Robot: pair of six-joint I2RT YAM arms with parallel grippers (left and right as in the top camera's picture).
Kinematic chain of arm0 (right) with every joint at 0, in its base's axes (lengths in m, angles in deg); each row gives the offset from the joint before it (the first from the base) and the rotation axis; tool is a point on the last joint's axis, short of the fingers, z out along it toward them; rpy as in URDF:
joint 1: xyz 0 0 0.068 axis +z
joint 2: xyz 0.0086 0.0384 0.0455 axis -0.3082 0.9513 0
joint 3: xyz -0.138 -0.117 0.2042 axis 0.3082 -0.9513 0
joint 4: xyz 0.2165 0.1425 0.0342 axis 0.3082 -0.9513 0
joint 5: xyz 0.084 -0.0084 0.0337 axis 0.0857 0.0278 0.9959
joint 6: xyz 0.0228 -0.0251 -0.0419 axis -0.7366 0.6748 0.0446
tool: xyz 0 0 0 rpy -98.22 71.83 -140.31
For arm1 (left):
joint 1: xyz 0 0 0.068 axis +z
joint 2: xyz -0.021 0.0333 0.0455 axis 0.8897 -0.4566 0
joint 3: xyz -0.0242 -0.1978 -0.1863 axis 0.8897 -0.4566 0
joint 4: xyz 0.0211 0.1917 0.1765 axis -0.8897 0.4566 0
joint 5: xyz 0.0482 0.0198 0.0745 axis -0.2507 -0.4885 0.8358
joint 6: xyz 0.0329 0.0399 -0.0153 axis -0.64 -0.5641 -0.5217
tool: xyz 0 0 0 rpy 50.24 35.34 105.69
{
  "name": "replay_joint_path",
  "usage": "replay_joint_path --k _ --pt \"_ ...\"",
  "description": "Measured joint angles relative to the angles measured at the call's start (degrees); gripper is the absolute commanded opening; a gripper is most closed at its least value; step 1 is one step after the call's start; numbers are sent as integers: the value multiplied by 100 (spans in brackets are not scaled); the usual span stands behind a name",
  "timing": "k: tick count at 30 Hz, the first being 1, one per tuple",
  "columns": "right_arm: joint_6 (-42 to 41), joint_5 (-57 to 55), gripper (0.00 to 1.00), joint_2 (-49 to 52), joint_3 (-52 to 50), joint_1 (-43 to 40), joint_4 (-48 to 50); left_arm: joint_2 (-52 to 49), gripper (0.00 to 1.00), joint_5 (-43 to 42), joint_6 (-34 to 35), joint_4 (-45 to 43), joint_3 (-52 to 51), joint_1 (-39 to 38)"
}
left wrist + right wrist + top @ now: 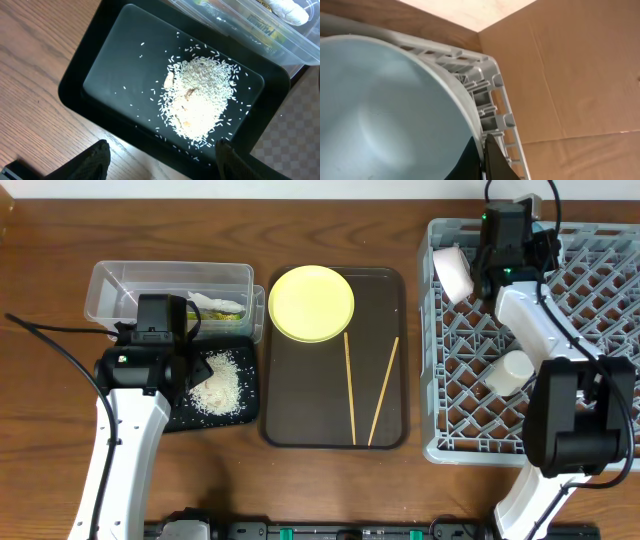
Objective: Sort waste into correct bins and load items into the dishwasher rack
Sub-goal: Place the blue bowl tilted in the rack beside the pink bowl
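A heap of white rice (200,102) lies in the shallow black tray (100,75), which also shows in the overhead view (180,415). My left gripper (162,155) is open and empty over the tray's front edge. Behind it the clear tub (120,280) holds the yellow-green wrapper (260,27) and the white paper scrap (292,10). My right gripper (482,150) is shut on the rim of the light blue bowl (380,110) at the back of the grey rack (590,290). The rack holds the pinkish-white bowl (455,272) and the small pale cup (510,370). The yellow plate (311,302) and chopsticks (350,385) lie on the brown tray.
The dark brown serving tray (300,410) lies between the bins and the rack. Brown cardboard (580,65) stands beyond the rack's far corner. Bare wooden table (330,490) runs along the front.
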Motion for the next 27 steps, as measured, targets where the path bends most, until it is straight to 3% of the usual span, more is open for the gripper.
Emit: replay_joint_path --k 5,10,18,27 --pt "-575 -184 1 -31 96 120 -544 0 70 2 0 0 0 0" --pt "-776 -81 1 -90 79 151 -363 0 70 0 0 0 0 0" --pt "732 63 1 -90 -13 146 1097 0 70 -46 0 2 0 0" --pt "1620 55 1 -90 -17 -63 1298 0 70 -68 0 -24 0 0"
